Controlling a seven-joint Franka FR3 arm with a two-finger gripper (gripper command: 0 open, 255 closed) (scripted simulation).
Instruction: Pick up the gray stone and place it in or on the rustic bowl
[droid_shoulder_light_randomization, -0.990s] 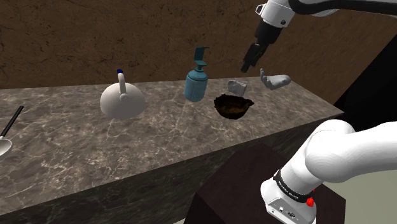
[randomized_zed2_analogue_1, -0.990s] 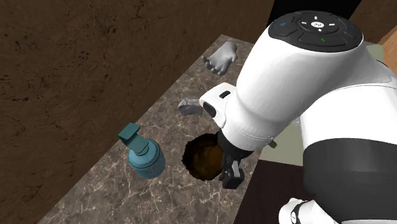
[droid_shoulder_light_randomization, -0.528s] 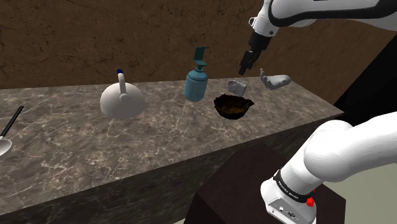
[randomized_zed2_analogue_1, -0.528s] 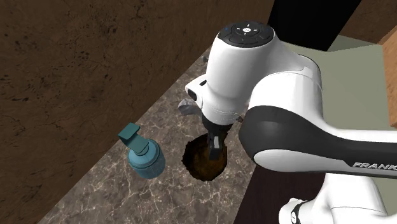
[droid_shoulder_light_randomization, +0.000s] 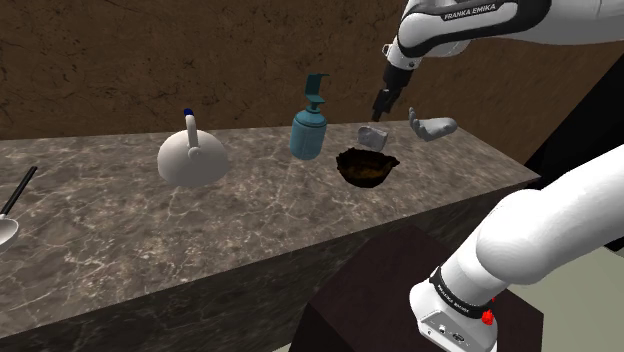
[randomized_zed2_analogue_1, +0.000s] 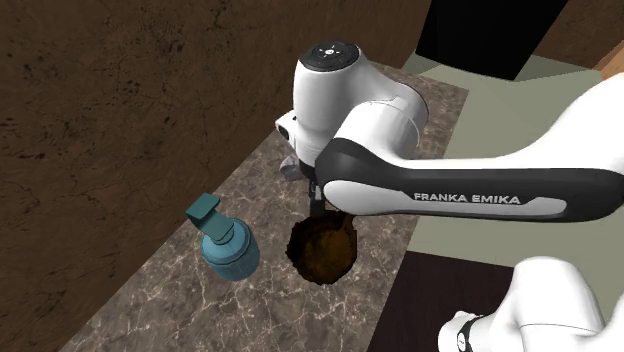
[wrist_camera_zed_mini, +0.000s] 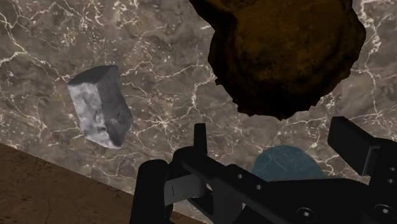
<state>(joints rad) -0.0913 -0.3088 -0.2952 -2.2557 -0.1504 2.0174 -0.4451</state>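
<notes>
Over the last second the end effector (droid_shoulder_light_randomization: 381, 103) has crossed the rustic bowl (droid_shoulder_light_randomization: 366, 166), moving from the bowl's stand-side rim to its wall side. It now hangs high over the gap between the bowl and the gray stone (droid_shoulder_light_randomization: 373, 135). The stone lies on the marble desk (droid_shoulder_light_randomization: 120, 230) just behind the bowl, toward the brown wall, close to it but not touching. Neither the stone nor the bowl has shifted.

The end effector is released, its fingers spread with nothing between them. In the wrist view the stone sits off to one side of the fingers, not between them, so the approach looks nearly finished but not yet lined up. The next move is probably a small sideways correction, then a descent. The grasp itself has not begun.
</notes>
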